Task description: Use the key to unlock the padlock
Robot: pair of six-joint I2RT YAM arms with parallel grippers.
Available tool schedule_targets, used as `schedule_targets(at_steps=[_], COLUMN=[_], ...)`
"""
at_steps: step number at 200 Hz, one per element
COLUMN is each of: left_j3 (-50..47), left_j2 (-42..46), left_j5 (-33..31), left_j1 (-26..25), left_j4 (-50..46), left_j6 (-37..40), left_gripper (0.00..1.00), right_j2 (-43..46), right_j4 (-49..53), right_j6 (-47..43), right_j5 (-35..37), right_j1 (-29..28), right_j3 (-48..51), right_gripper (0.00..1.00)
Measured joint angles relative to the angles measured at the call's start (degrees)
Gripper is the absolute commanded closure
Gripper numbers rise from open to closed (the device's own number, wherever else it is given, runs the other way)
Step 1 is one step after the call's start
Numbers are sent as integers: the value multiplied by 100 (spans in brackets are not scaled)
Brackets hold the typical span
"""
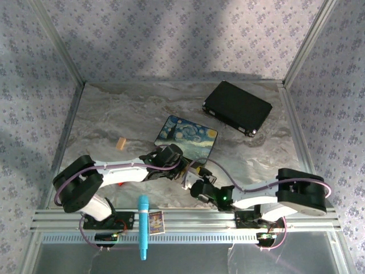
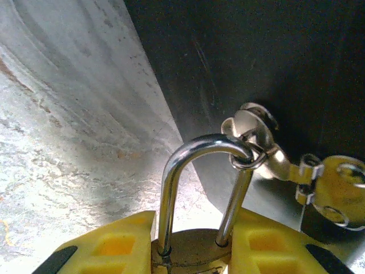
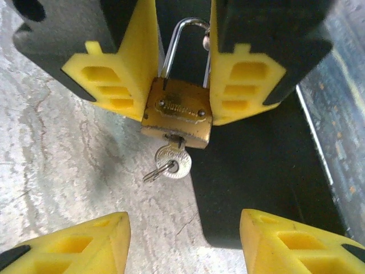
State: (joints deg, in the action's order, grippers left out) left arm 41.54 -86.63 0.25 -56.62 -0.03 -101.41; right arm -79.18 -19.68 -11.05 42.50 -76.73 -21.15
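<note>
Enclosure: 3 walls (image 1: 171,34) papered in lilac floral print; aluminium corner posts (image 1: 59,43); grey marbled tabletop (image 1: 114,108); slotted aluminium rail (image 1: 194,217) along near edge.

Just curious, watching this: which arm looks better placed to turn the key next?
Likely the right. The left gripper clamps the padlock, while the right gripper, open, faces the key sticking out of its keyhole.

free: table beside key (image 3: 173,161) | blocked: left end effector (image 3: 181,97) flanks padlock (image 3: 175,117), dark box (image 3: 256,171) close alongside
</note>
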Motion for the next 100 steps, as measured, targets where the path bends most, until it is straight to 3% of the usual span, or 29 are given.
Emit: schedule_targets(at_steps=[47,100], left_j3=[0,-13], left_j2=[4,9], left_j5=[20,39], left_j1=[0,7], left_j4=[0,20], left_j6=[-2,-4], left_gripper=[97,97], right_j2=[-348,-887], right_j4=[-669,-1073], right_j6=[-483,-820], right_j5=[280,278], right_j1=[-20,-39], right_j3=[-155,-356], right_gripper=[53,64])
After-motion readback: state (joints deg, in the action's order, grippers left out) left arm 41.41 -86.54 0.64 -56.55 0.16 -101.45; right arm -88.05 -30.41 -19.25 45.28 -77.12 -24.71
